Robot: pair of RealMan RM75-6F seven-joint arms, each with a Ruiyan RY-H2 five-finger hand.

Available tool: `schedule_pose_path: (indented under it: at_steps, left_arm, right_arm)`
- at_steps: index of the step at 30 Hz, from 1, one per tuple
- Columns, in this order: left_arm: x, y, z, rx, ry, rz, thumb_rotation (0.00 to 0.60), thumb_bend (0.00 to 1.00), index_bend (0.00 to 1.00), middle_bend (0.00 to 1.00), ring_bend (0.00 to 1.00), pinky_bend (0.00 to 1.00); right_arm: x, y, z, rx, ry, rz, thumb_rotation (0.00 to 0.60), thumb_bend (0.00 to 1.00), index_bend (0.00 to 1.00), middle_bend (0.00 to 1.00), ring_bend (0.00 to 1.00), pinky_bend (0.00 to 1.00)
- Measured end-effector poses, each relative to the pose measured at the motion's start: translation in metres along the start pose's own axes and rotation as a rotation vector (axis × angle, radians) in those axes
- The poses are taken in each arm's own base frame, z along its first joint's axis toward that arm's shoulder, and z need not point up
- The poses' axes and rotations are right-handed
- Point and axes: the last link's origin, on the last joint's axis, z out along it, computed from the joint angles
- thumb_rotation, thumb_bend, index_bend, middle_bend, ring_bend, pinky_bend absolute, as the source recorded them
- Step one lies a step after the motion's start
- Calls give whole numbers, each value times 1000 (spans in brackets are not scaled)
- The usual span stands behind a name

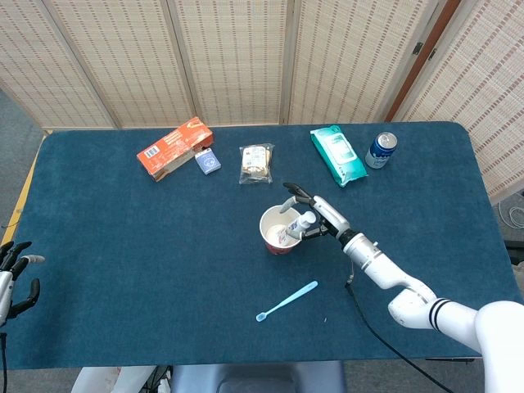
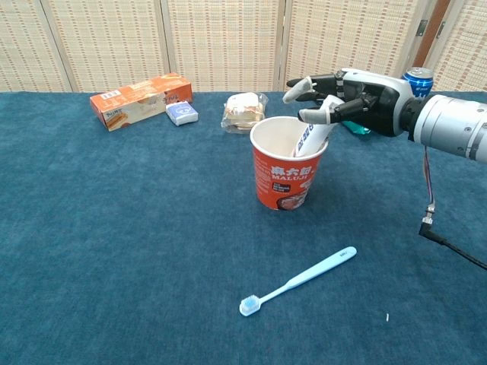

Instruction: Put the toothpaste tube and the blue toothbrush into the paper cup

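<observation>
The red paper cup (image 2: 286, 176) (image 1: 272, 235) stands near the table's middle. Inside it the white toothpaste tube (image 2: 310, 137) (image 1: 298, 223) leans right against the rim, cap end up. My right hand (image 2: 352, 99) (image 1: 318, 214) hovers just right of the cup at rim height with its fingers spread. Its fingertips are close to the tube's cap, and I see no grip on it. The blue toothbrush (image 2: 298, 280) (image 1: 286, 300) lies flat on the cloth in front of the cup, bristles to the left. My left hand (image 1: 13, 274) hangs off the table's left edge, fingers apart and holding nothing.
Along the back lie an orange box (image 1: 173, 148), a small blue box (image 1: 208, 162), a wrapped snack (image 1: 256, 162), a green wipes pack (image 1: 337, 155) and a blue can (image 1: 380, 150). A black cable (image 2: 449, 247) trails below my right forearm.
</observation>
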Motion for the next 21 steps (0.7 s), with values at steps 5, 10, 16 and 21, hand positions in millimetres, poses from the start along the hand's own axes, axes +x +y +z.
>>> schedule_pose_path:
  at_steps: [5, 10, 16, 21]
  left_arm:
    - [-1, 0, 0, 0, -1, 2, 600, 523, 317, 155, 75, 162]
    - [-2, 0, 1, -1, -4, 6, 600, 523, 317, 155, 75, 162]
    - [-3, 1, 1, -2, -6, 11, 600, 523, 317, 155, 75, 162]
    - [-4, 1, 2, -1, -6, 13, 600, 523, 317, 155, 75, 161]
  right_arm:
    - [0, -9, -4, 27, -9, -11, 600, 147, 390, 34, 0, 119]
    - [3, -22, -12, 58, -16, -44, 600, 147, 337, 15, 0, 119]
    - [7, -40, -27, 102, -9, -127, 600, 138, 302, 0, 0, 119]
    - [9, -55, -42, 146, 4, -229, 600, 124, 299, 0, 0, 119]
